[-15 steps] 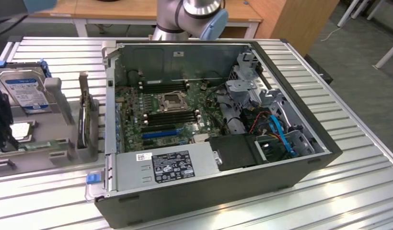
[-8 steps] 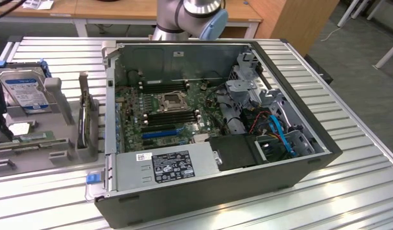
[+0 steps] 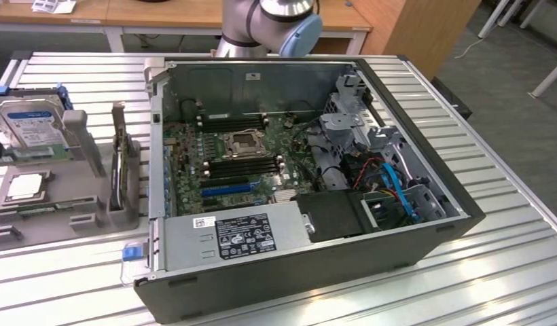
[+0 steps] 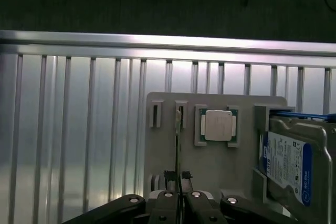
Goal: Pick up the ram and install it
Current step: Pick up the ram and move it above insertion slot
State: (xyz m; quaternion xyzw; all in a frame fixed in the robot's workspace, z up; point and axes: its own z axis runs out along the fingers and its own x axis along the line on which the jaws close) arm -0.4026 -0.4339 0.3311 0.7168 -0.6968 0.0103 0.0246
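A ribbed metal table (image 3: 505,231) is seen, with wooden desks beyond its far edge. An open computer case (image 3: 288,285) is laid on it, with the motherboard (image 3: 229,159) exposed. A grey fixture tray (image 3: 43,227) is set just beside the case, on the exterior view's left. The ram (image 3: 121,163) is held in the gripper above the tray. A blue-labelled hard drive (image 3: 29,125) and a square processor (image 3: 25,185) are kept further to the exterior view's left. In the wrist view the gripper (image 4: 179,203) is shown with its fingers drawn almost together. It is closed on the thin edge of the ram (image 4: 178,140), beside the processor (image 4: 218,125) and the hard drive (image 4: 289,166).
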